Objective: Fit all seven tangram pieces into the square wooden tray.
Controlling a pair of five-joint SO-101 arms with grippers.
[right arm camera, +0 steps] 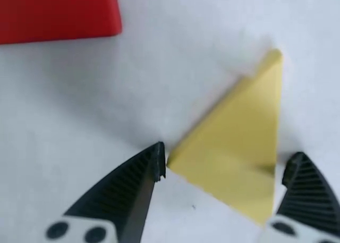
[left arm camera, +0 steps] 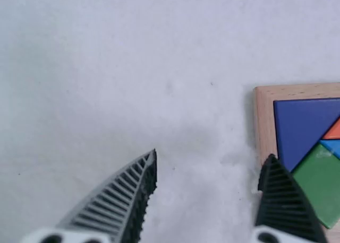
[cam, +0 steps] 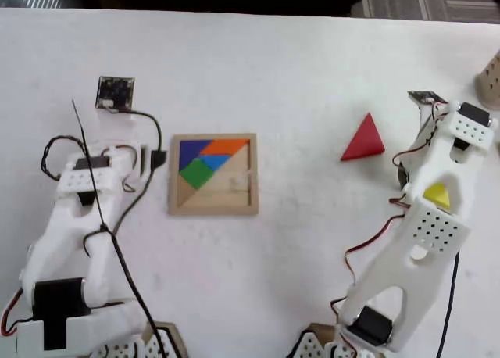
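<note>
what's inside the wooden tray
The tray holds four pieces in its far left part: a blue triangle, an orange piece, a light blue piece and a green square. The rest is bare wood; nothing covers it in the high view.

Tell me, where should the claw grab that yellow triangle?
Probably by its thin side edges, coming straight down from above. The yellow triangle lies flat on the table, so its broad face offers nothing to pinch. The right gripper stands open astride it.

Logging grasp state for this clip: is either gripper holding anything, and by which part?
Nothing is held. The right gripper straddles the yellow triangle, open, not clamped on its edges; the left gripper is open beside the wooden tray.
</note>
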